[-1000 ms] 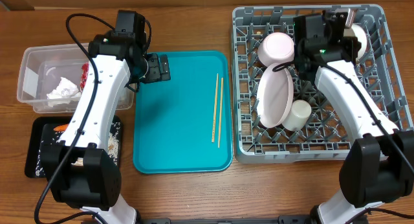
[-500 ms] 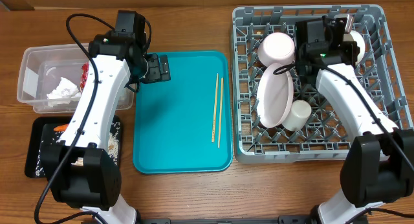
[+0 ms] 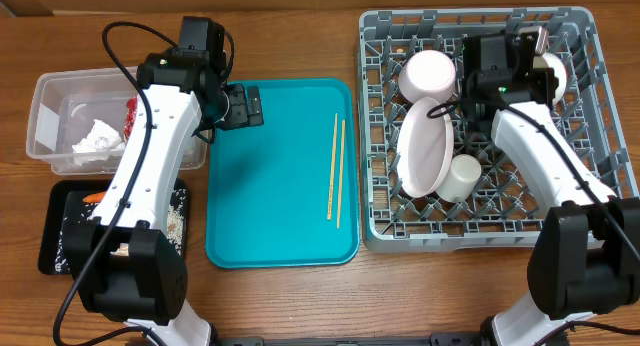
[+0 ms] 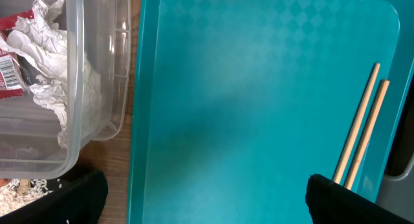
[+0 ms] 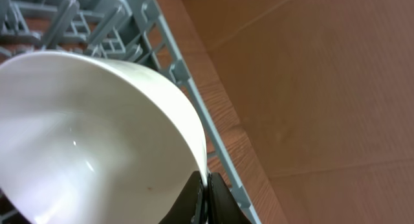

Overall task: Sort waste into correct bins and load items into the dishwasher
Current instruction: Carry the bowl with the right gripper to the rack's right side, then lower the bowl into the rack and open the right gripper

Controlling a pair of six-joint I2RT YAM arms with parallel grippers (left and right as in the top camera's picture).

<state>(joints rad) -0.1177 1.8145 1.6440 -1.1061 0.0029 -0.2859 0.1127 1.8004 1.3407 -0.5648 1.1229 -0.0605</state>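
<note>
My right gripper (image 3: 540,61) is shut on the rim of a white bowl (image 3: 558,68) at the back right of the grey dishwasher rack (image 3: 385,211). The right wrist view shows both fingers (image 5: 207,185) pinching that bowl's (image 5: 84,140) edge above the rack wall (image 5: 184,81). Another bowl (image 3: 428,74), the upright plate (image 3: 425,151) and the cup (image 3: 462,176) stand in the rack. The chopsticks (image 3: 336,169) lie side by side on the teal tray (image 3: 270,226). My left gripper (image 3: 243,104) hangs open over the tray's back left corner, empty (image 4: 210,204), with the chopsticks (image 4: 362,123) to its right.
The clear tub (image 3: 50,96) at far left holds a crumpled tissue (image 3: 97,138) and a red wrapper (image 3: 130,111). In front of it, the black tray (image 3: 55,236) carries a carrot (image 3: 92,198) and pale scraps (image 3: 175,221).
My right gripper has moved slightly down with the bowl in it. The left arm has not moved.
</note>
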